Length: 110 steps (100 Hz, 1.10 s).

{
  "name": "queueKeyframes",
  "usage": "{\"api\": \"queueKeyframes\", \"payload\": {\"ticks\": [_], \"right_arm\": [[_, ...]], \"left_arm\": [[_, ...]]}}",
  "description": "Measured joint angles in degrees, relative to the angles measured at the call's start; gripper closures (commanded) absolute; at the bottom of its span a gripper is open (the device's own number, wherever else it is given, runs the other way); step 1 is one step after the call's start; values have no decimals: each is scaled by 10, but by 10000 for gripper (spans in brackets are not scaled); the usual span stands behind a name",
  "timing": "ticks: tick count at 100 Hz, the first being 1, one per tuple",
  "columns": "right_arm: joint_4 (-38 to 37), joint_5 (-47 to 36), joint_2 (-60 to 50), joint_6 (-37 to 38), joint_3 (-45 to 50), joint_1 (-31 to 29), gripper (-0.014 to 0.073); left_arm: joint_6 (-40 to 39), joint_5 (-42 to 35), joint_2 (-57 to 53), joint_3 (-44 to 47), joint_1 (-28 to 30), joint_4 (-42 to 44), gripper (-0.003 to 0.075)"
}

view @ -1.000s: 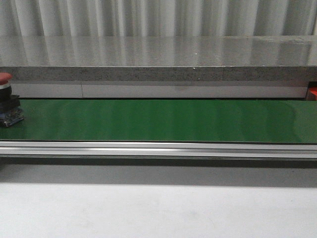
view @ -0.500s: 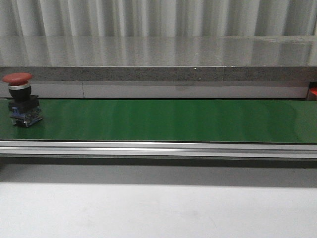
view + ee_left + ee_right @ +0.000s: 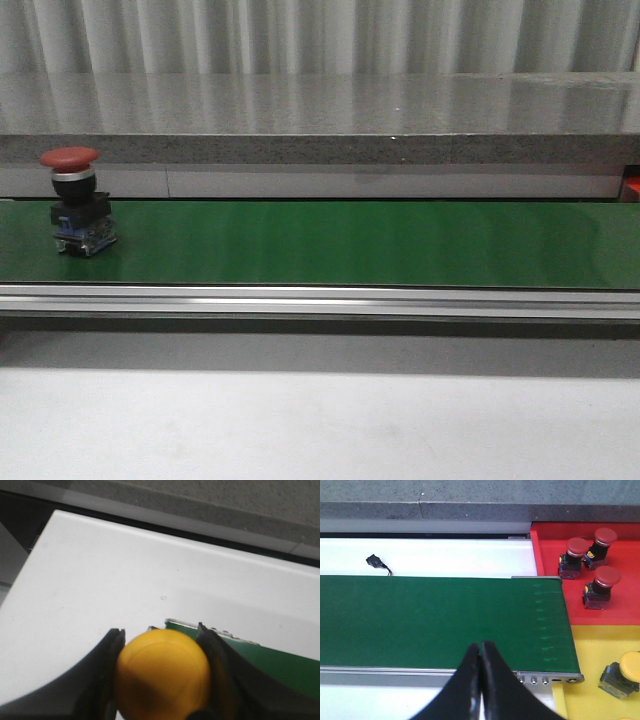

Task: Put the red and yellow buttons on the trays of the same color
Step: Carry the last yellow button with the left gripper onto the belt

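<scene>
A red button (image 3: 76, 200) with a black body stands upright on the green belt (image 3: 340, 243) at its left end. My left gripper (image 3: 160, 637) is shut on a yellow button (image 3: 162, 675), held above the white surface beside the belt's end. My right gripper (image 3: 480, 650) is shut and holds nothing, hovering over the belt's near rail. Three red buttons (image 3: 594, 559) sit in the red tray (image 3: 550, 550). Two yellow buttons sit in the yellow tray (image 3: 585, 645). Neither arm shows in the front view.
A grey stone ledge (image 3: 320, 115) runs behind the belt. A silver rail (image 3: 320, 300) edges its front. A small black connector (image 3: 374, 560) lies on the white surface (image 3: 445, 557) behind the belt. A sliver of red (image 3: 632, 187) shows at the far right.
The red button has ridden the belt rightward, from the frame's left edge into full view.
</scene>
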Motion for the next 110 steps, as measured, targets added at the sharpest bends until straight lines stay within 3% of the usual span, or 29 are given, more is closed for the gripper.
{"api": "queueKeyframes", "payload": {"ticks": [38, 90, 101, 110], "right_arm": [[0, 0, 0, 0, 0, 0, 662], [0, 0, 0, 0, 0, 0, 662], [0, 0, 0, 0, 0, 0, 662], [0, 0, 0, 0, 0, 0, 662]], "left_arm": [[0, -70, -17, 118, -38, -26, 741], [0, -101, 68, 128, -38, -27, 734], [0, -102, 73, 128, -38, -27, 624], [0, -100, 73, 128, -38, -27, 400]]}}
